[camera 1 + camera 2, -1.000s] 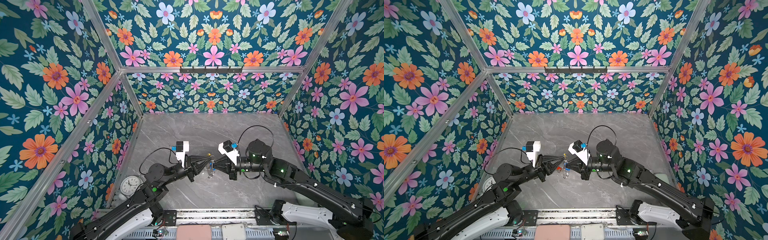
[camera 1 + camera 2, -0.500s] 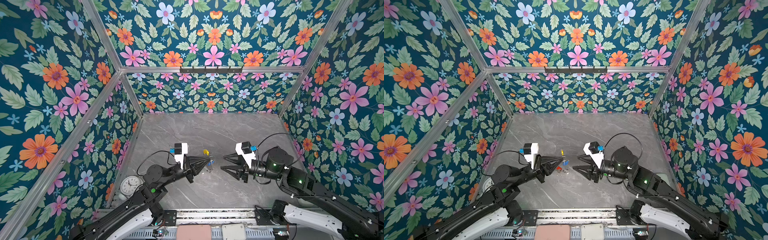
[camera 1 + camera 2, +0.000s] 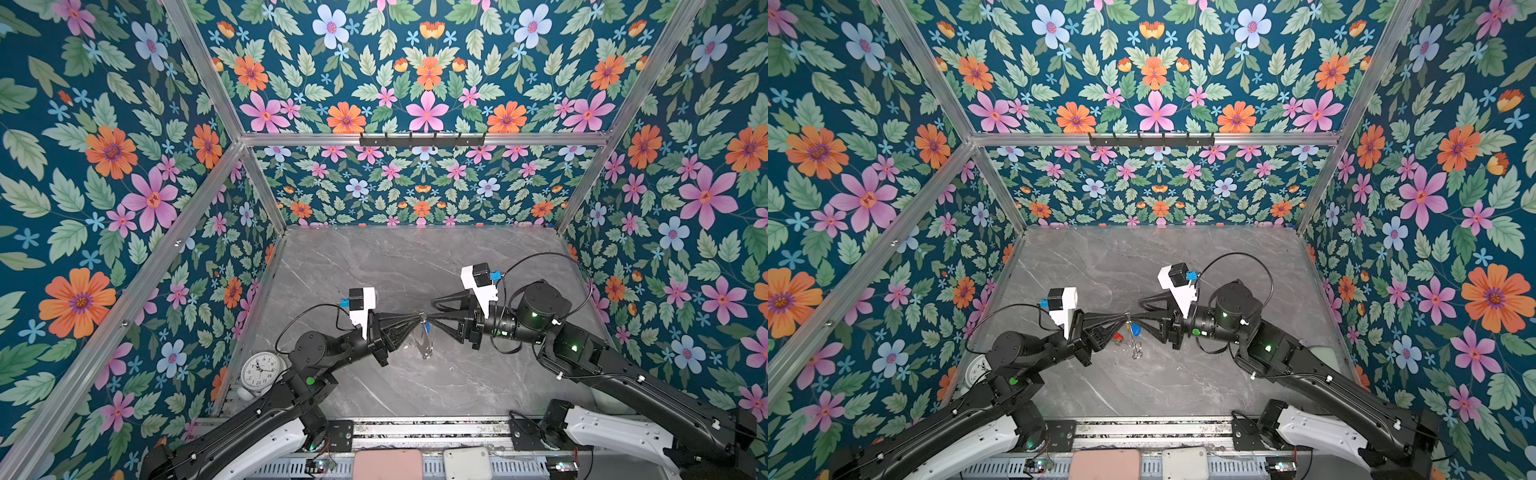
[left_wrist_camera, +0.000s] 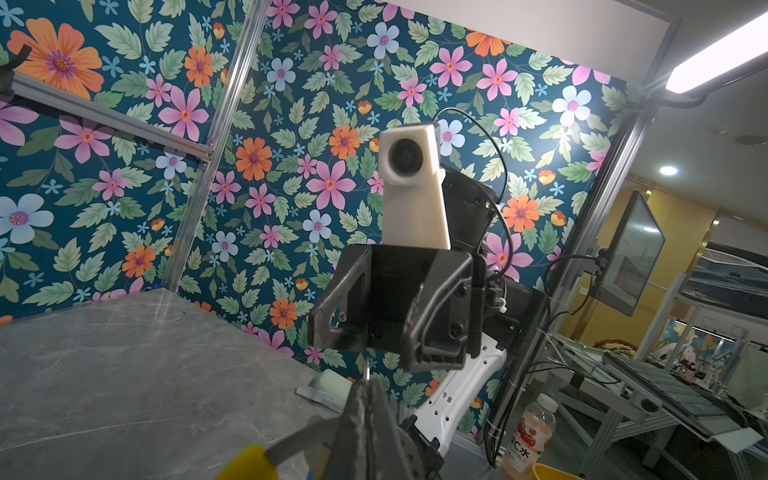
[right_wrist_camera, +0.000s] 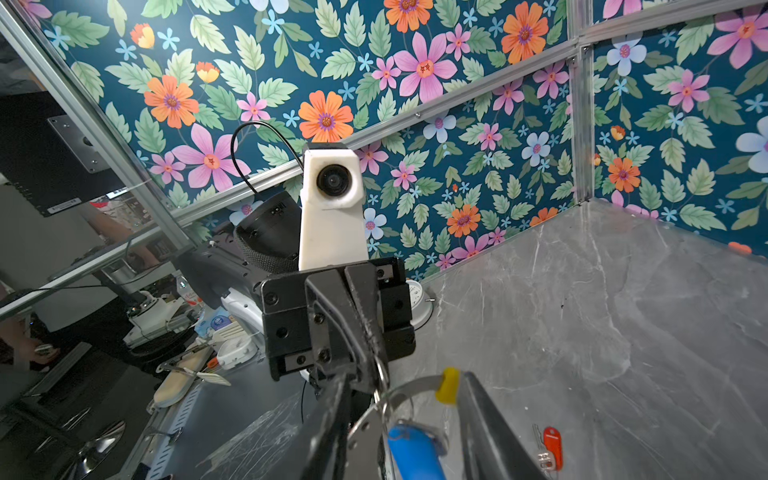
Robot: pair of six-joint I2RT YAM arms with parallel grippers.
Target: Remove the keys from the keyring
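Note:
My left gripper (image 3: 417,318) is shut on the rim of the keyring (image 5: 415,384), a thin grey ring with a yellow segment (image 5: 449,385), and holds it above the grey table (image 3: 415,257). The blue-tagged key (image 5: 411,453) hangs from the ring. My right gripper (image 3: 432,310) faces the left one tip to tip and is open, its fingers (image 5: 486,424) standing either side of the ring and blue key. The red-tagged key (image 5: 550,446) lies loose on the table, off the ring; a top view shows it under the left gripper (image 3: 1119,336). In the left wrist view the shut fingertips (image 4: 365,399) hide the grip.
A white clock (image 3: 261,370) sits at the table's front left corner, behind the left arm. Floral walls close the table on three sides, with a black hook rail (image 3: 422,139) high on the back wall. Small metal loops (image 3: 1136,353) lie below the grippers.
The right gripper, which had drawn back to the right half a second ago, has come back in to the ring. The left gripper still holds the ring in about the same place.

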